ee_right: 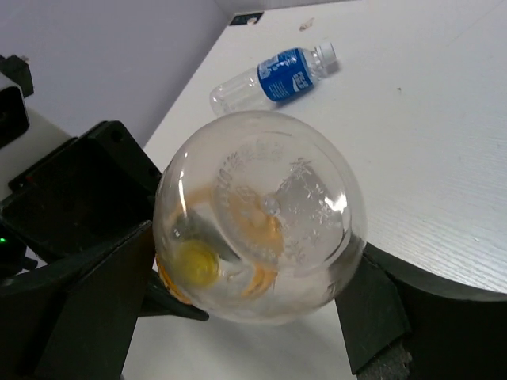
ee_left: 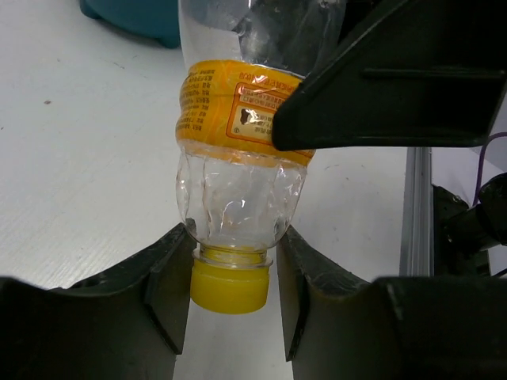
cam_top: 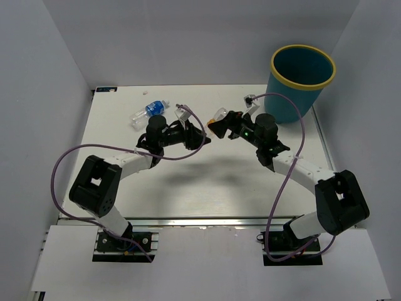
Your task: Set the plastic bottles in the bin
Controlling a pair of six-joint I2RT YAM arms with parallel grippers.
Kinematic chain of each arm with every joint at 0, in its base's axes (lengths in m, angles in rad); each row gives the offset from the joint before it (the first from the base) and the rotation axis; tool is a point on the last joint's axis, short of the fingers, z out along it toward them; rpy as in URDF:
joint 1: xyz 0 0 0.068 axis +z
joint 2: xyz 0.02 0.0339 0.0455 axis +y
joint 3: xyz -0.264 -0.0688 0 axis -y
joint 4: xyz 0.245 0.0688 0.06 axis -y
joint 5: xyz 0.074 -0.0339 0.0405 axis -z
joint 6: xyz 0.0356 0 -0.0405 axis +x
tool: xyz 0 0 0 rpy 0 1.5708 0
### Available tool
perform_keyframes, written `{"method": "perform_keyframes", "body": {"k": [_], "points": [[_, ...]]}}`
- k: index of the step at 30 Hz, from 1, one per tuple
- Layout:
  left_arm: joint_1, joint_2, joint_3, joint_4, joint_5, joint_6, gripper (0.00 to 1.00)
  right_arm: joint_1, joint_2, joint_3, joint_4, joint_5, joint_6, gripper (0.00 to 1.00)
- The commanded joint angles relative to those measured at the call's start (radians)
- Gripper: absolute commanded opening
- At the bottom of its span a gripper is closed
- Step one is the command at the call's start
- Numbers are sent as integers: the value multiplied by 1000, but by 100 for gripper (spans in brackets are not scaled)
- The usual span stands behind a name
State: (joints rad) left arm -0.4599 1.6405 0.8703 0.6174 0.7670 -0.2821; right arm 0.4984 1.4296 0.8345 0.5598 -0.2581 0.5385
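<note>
A clear plastic bottle (ee_left: 238, 190) with an orange label and yellow cap (ee_left: 230, 286) hangs between both grippers above the table's middle (cam_top: 217, 116). My right gripper (ee_right: 245, 277) is shut on its body, and the round base (ee_right: 261, 214) faces the right wrist camera. My left gripper (ee_left: 231, 301) is open, its fingers close on either side of the cap with a small gap on the right. A blue-labelled clear bottle (cam_top: 150, 110) lies at the far left and also shows in the right wrist view (ee_right: 273, 75). The teal bin (cam_top: 287, 103) stands at the far right.
A plain clear bottle (cam_top: 183, 113) lies just behind my left gripper (cam_top: 203, 133). Another small clear bottle (cam_top: 250, 99) lies beside the bin, behind my right gripper (cam_top: 222, 127). White walls close in the table's left, back and right sides. The bin's base shows in the left wrist view (ee_left: 135, 16).
</note>
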Motion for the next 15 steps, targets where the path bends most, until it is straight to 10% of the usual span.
{"method": "perform_keyframes", "body": {"k": [1, 9, 12, 13, 15], "points": [[-28, -100, -25, 102, 46, -26, 0, 9, 5, 21, 121, 86, 57, 89], [-51, -125, -31, 39, 11, 0, 0, 20, -34, -20, 235, 115, 58, 70], [-51, -130, -2, -45, -6, 32, 41, 20, -55, -21, 221, 129, 20, 40], [-51, -133, 5, -73, -29, 64, 85, 19, -66, -18, 210, 143, 9, 36], [-51, -149, 19, -145, -60, 95, 98, 19, -77, 6, 140, 190, -35, 30]]}}
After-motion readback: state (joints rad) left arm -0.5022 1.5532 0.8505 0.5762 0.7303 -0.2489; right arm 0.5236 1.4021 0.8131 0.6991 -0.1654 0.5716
